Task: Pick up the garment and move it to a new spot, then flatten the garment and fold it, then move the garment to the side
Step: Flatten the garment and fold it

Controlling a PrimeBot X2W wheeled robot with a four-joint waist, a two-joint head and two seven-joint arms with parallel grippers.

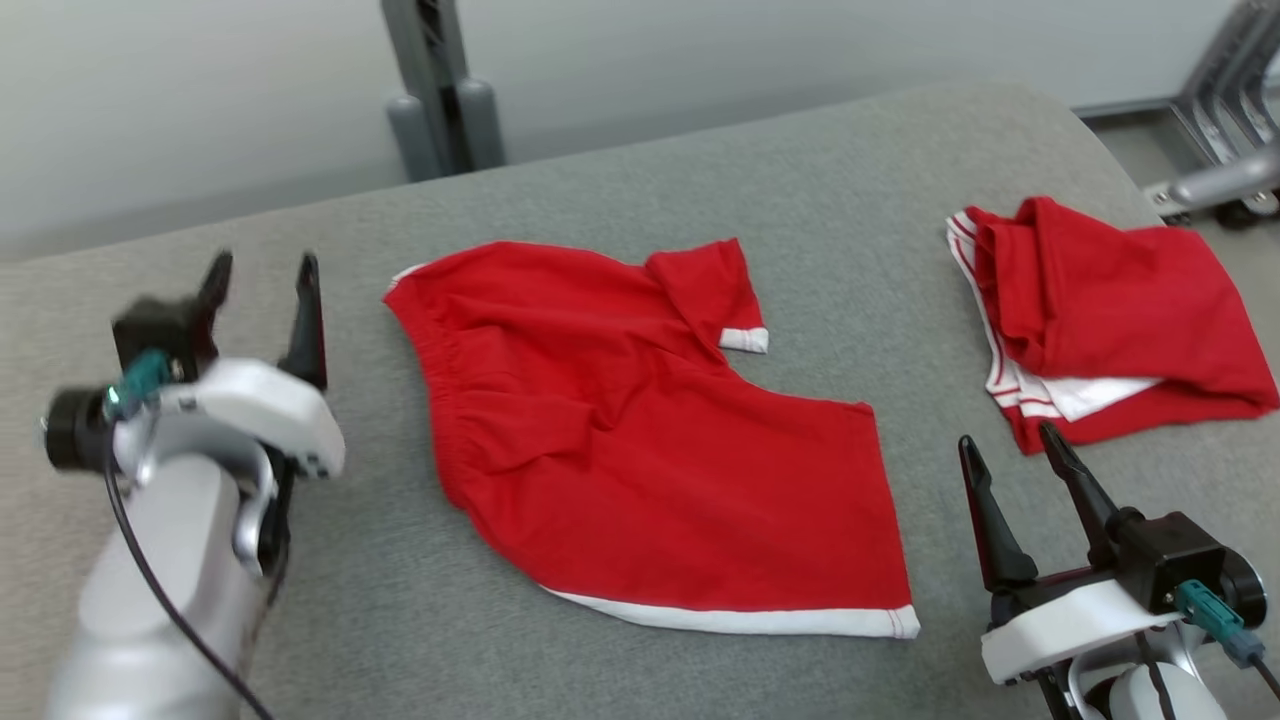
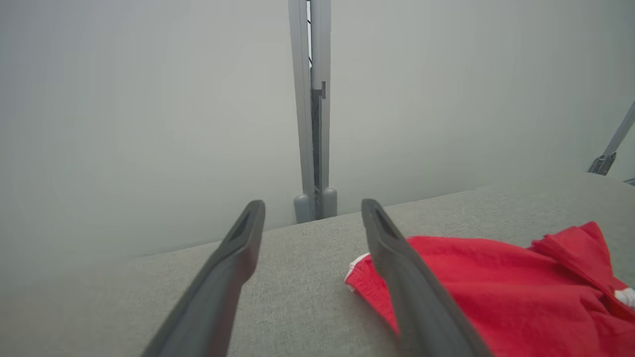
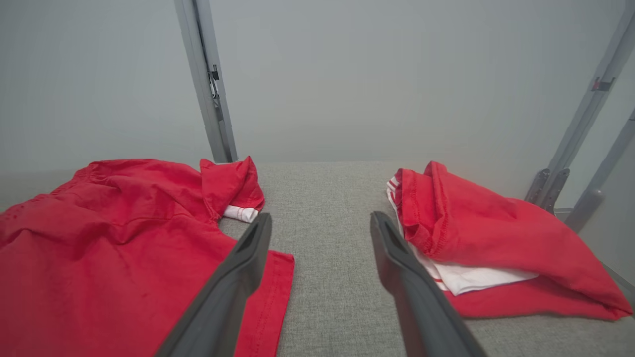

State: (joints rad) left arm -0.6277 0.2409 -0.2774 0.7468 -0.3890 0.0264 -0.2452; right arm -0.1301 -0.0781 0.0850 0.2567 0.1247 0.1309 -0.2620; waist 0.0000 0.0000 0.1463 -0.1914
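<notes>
Left of the red shorts [image 1: 640, 450], the left gripper [image 1: 264, 265] hangs wide open, holding nothing; the shorts lie spread flat on the grey table [image 1: 800, 180]; right of them, the right gripper [image 1: 1006, 440] gapes empty; beyond it sits a folded red garment [image 1: 1120, 320].

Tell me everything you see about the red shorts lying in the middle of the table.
The red shorts look like thin wrinkled cotton, spread flat on the grey table. Gathered waistband toward the robot's left, white hem along the near leg; the far leg is folded back on itself. Nothing else touches them.
</notes>
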